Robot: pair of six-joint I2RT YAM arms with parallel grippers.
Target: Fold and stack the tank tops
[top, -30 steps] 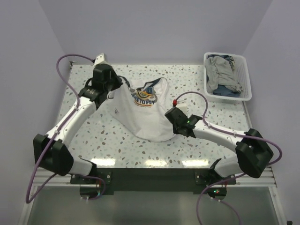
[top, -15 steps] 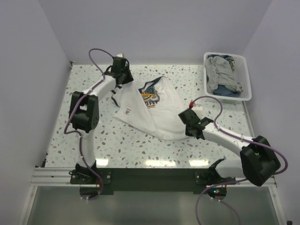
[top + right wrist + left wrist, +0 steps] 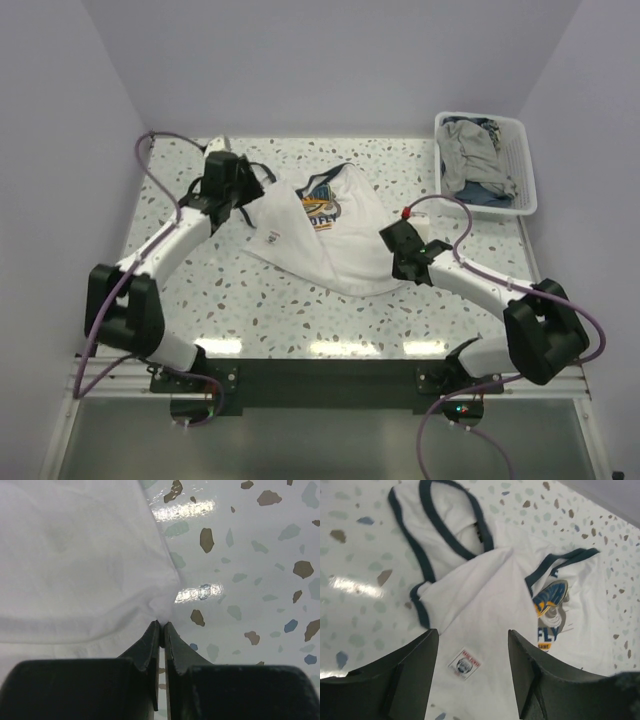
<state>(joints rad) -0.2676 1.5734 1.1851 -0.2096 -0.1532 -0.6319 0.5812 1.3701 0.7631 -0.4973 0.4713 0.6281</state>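
The soft white tank top [image 3: 320, 235] with navy trim and a blue-yellow chest print lies in the middle of the speckled terrazzo table [image 3: 300, 320]. It is not yet flat: its left part is turned over the print, so that a small sewn label [image 3: 464, 663] shows. The plain grey tank top [image 3: 465, 160] lies crumpled in the white slatted plastic basket [image 3: 527, 190] at the far right corner, well apart.

Our right gripper [image 3: 161, 630] has its jaws nearly together and pinches the edge of the white tank top at its near right side. Our left gripper [image 3: 472, 652] hovers above the far left part, with its jaws wide and nothing between them.

We judge that the step in hand is to spread this shirt before folding. To do it well, we should hold the right pinch firm and low. With the left gripper we take the left hem corner, one layer only, and draw the turned part to the left until the print is free. We pull slowly, because the thin cloth can slip or drag the whole shirt.
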